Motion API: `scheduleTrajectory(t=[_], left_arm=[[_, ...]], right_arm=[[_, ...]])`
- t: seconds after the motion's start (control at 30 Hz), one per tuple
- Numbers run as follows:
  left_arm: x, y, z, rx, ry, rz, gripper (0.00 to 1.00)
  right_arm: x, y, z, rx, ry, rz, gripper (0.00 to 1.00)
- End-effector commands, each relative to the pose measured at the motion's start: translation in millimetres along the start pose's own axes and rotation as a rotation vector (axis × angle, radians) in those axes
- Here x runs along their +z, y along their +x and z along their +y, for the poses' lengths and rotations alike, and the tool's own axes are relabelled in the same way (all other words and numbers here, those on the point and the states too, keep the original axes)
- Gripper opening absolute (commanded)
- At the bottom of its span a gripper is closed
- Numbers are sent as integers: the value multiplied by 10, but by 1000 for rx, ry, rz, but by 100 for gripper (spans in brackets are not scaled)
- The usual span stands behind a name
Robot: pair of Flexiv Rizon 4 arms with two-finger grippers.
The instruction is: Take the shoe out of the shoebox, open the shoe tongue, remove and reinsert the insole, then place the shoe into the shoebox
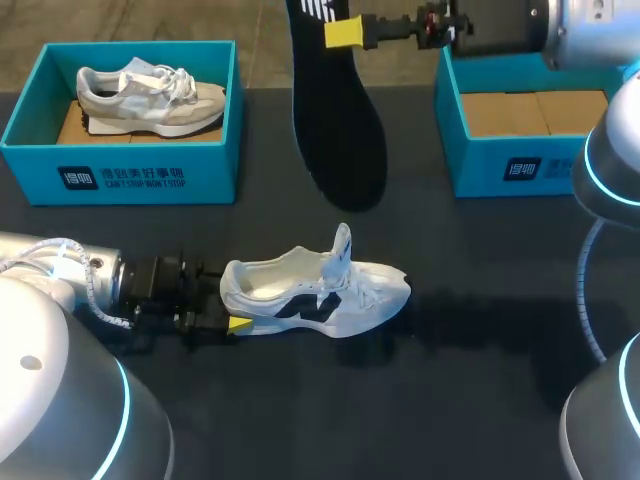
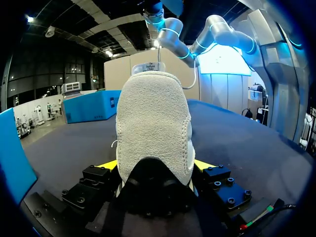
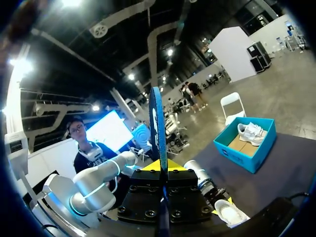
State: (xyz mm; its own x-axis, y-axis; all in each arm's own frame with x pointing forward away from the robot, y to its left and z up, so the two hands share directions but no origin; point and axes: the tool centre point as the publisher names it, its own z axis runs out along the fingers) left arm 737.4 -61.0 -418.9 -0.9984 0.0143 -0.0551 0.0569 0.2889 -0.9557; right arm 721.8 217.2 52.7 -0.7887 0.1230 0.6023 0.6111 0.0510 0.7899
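A white shoe (image 1: 325, 290) with a black side mark lies on the dark table, tongue pulled upright. My left gripper (image 1: 230, 300) is at its heel. In the left wrist view the heel (image 2: 153, 123) fills the space between the yellow fingertips (image 2: 106, 165), which press on it from both sides. My right gripper (image 1: 345, 32) is raised at the back and shut on a black insole (image 1: 335, 110), which hangs down from it above the table. In the right wrist view the insole (image 3: 157, 123) stands edge-on, clamped in the gripper (image 3: 162, 167), with the shoe (image 3: 229, 212) far below.
A blue shoebox (image 1: 120, 175) at the back left holds a grey-and-white shoe (image 1: 150, 95). A second blue shoebox (image 1: 520, 160) at the back right shows only its cardboard floor. Bare table lies in front of the white shoe and to its right.
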Motion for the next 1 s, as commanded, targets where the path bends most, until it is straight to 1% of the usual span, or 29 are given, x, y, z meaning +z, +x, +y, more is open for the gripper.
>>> scheduleTrajectory(t=[0.03, 0.07, 0.13, 0.2, 0.27, 0.33, 0.37, 0.5, 0.6, 0.77, 1.0], left_arm=[[-9, 10, 37, 1, 0, 0, 0], [-9, 10, 37, 1, 0, 0, 0], [-9, 10, 37, 1, 0, 0, 0], [-9, 10, 37, 1, 0, 0, 0], [-9, 10, 37, 1, 0, 0, 0], [-9, 10, 37, 1, 0, 0, 0], [-9, 10, 37, 1, 0, 0, 0], [-9, 10, 37, 1, 0, 0, 0], [-9, 10, 37, 1, 0, 0, 0], [-9, 10, 37, 1, 0, 0, 0], [-9, 10, 37, 1, 0, 0, 0]], right_arm=[[-32, 5, -56, 66, 6, -6, 0], [-59, 11, -82, 97, 17, -15, 0], [-115, 46, -120, 113, 27, -12, 0], [-167, 89, -146, 139, 54, -26, 0], [-216, 147, -148, 164, 55, -21, 0], [-251, 200, -163, 192, 71, -34, 0], [-264, 234, -169, 204, 57, -22, 0], [-306, 325, -263, 229, 79, -30, 0], [-335, 375, -350, 246, 76, -42, 0], [-384, 404, -505, 279, 68, -59, 0], [-380, 417, -615, 290, 38, -73, 0]])
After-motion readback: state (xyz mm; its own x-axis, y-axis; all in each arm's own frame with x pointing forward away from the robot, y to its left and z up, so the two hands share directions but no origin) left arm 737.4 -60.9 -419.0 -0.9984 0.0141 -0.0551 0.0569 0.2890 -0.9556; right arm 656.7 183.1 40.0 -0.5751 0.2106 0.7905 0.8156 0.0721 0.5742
